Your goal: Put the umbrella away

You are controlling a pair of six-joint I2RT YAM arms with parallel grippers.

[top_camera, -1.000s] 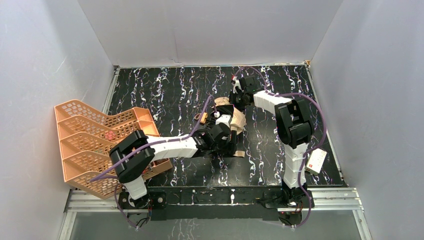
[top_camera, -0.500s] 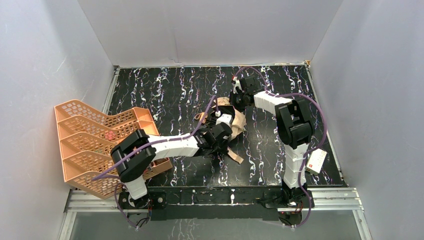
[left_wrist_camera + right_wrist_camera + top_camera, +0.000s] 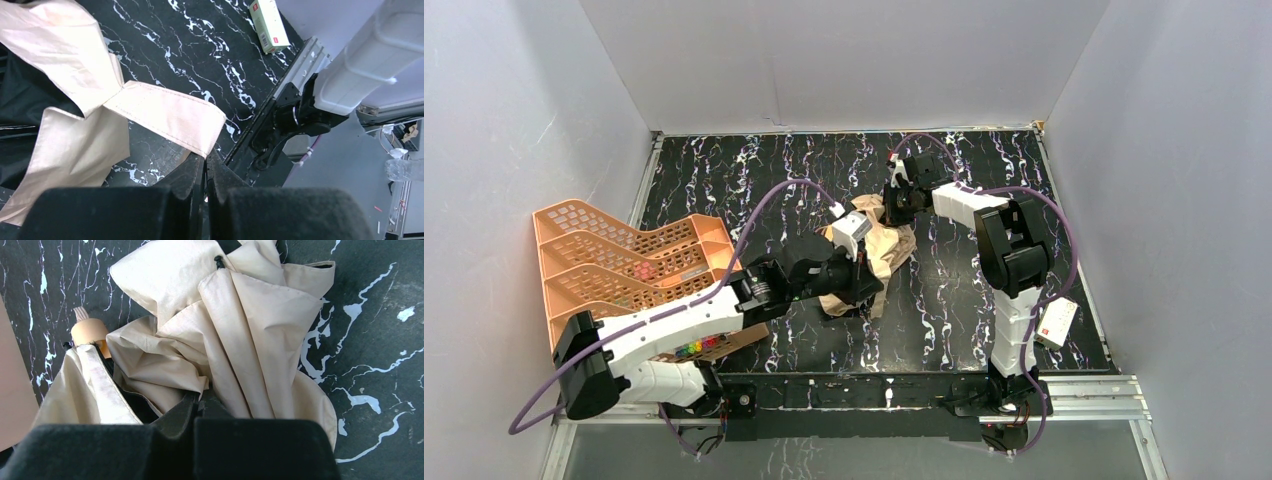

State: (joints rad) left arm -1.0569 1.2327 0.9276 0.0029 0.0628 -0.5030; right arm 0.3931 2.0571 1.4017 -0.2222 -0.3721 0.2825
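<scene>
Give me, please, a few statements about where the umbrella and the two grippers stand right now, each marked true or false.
1. The left gripper is shut on the tan strap of the umbrella. True.
2. The umbrella lies inside the orange rack. False: it is at the middle of the table, apart from the rack.
3. The right gripper pinches the canopy fabric. True.
4. The small box sits beside the rack. False: it is at the table's right edge, by the right arm.
5. The canopy is wound tight and strapped. False: it is loose and crumpled.
</scene>
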